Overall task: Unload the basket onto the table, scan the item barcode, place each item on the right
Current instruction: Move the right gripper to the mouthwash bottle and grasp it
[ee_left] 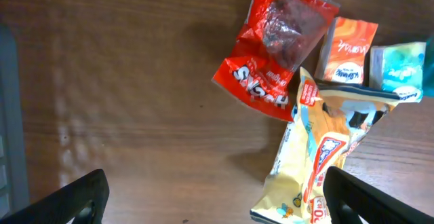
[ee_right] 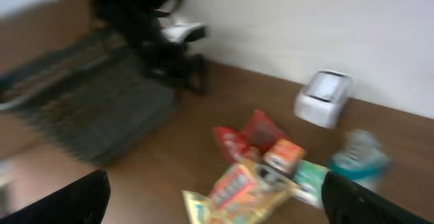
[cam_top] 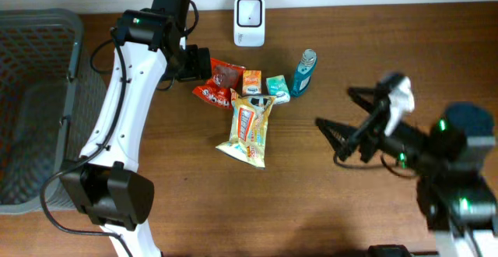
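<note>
From above, the grey basket (cam_top: 35, 23) stands at the far left edge of the desk (cam_top: 311, 202), and inside it only its own mesh floor shows; the left wrist view catches just a strip of its wall (ee_left: 5, 115). The left pincer (cam_top: 204, 66) is spread wide and grips nothing, and it hangs just beside the red packet (cam_top: 222, 82). Its own camera shows this packet (ee_left: 271, 54) much closer, with white letters on it, and the top of the yellow snack bag (ee_left: 325, 156) lies over its lower corner. The overhead view shows the white scanner (cam_top: 249, 21), which stands at the back edge of the desk, apart from the items. In front of it, the items lie close together: the red packet, the orange box (cam_top: 251, 80), the teal pack (cam_top: 278, 87) and the blue bottle (cam_top: 305, 72) in a row, with the yellow bag below them. At the right, the right pincer (cam_top: 334, 107) is also wide open and holds nothing, well apart from the items. Its camera is blurred, but it shows the scanner (ee_right: 324, 98) from the side against a pale wall (ee_right: 305, 20).
</note>
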{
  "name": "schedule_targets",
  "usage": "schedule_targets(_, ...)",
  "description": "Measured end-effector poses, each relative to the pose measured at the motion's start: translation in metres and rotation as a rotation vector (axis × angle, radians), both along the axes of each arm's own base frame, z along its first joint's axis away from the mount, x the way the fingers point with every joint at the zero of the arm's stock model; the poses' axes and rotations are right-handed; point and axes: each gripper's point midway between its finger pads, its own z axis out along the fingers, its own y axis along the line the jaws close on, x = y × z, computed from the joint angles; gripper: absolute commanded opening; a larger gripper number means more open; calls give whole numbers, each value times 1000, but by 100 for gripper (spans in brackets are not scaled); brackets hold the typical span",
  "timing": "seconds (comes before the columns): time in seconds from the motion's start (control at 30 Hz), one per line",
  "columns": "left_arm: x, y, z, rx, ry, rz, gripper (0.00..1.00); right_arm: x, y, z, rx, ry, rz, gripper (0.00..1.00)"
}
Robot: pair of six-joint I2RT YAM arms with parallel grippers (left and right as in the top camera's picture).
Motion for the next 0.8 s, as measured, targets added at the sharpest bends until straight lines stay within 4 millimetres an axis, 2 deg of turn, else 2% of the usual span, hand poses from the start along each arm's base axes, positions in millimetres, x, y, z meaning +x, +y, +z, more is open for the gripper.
schedule_targets(0.07, 0, 0, 0, -1, 0, 0, 99, 17, 9, -5, 52, 38, 78, 98)
schedule_targets(0.13, 0, 0, 0, -1, -1, 0, 99, 39, 10, -27, 108, 175, 68, 98)
schedule_targets(0.2, 0, 0, 0, 0, 0, 0, 99, 56, 9, -57, 86, 321, -47, 98)
schedule_targets(0.27, 0, 0, 0, -1, 0, 2, 99, 65, 5, -78, 9, 464, -206, 98)
schedule_targets(0.33, 0, 0, 0, -1, 0, 3, 99, 70, -5, -81, -63, 557, -329, 98)
schedule_targets(0.4, 0, 0, 0, -2, -1, 2, 99, 99, -25, -66, -95, 580, -503, 98)
schedule_targets(0.47, 0, 0, 0, -1, 1, 3, 99, 124, -31, -66, -79, 591, -577, 98)
schedule_targets(0.5, 0, 0, 0, -1, 0, 2, 99, 138, -32, -69, -59, 588, -601, 100)
schedule_targets(0.6, 0, 0, 0, -1, 0, 3, 99, 181, -31, -95, 4, 610, -664, 90)
schedule_targets(0.67, 0, 0, 0, -2, -1, 2, 99, 205, -29, -102, 41, 580, -675, 84)
schedule_targets(0.8, 0, 0, 0, -1, 0, 2, 99, 227, -27, -117, 52, 561, -685, 82)
